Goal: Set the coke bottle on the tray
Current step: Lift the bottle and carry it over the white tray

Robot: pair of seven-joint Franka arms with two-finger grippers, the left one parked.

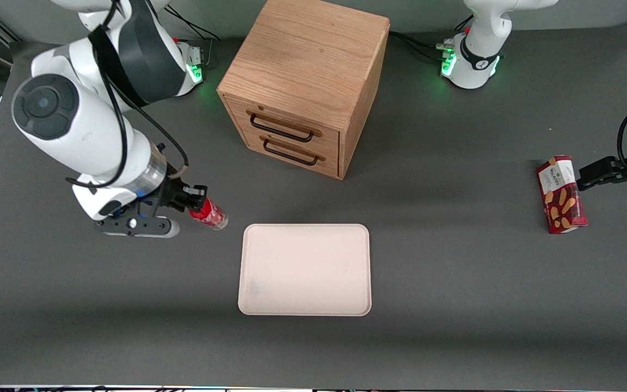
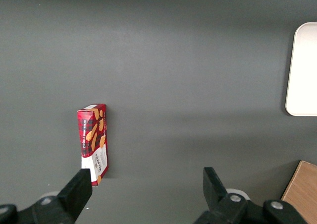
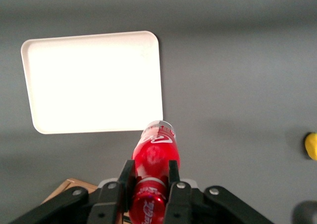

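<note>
Gripper (image 1: 196, 200) of the right arm is pinched on the coke bottle (image 1: 208, 213), the fingers (image 3: 127, 177) clamping its upper body near the cap end. The bottle is carried upright above the table (image 1: 455, 305), not yet over the tray (image 1: 305, 269), with its clear base pointing down. The tray lies just beside the bottle, toward the parked arm's end of the table and slightly nearer the front camera; its long axis runs along the table's length. The coming move is judged to be a short sideways carry until the bottle's base clears the low rim. White script on the bottle's red label shows but is only partly readable. A red snack box (image 1: 561, 194), brand text unreadable, lies well apart. A wooden drawer cabinet (image 1: 305, 81) stands farther from the front camera than the tray.
</note>
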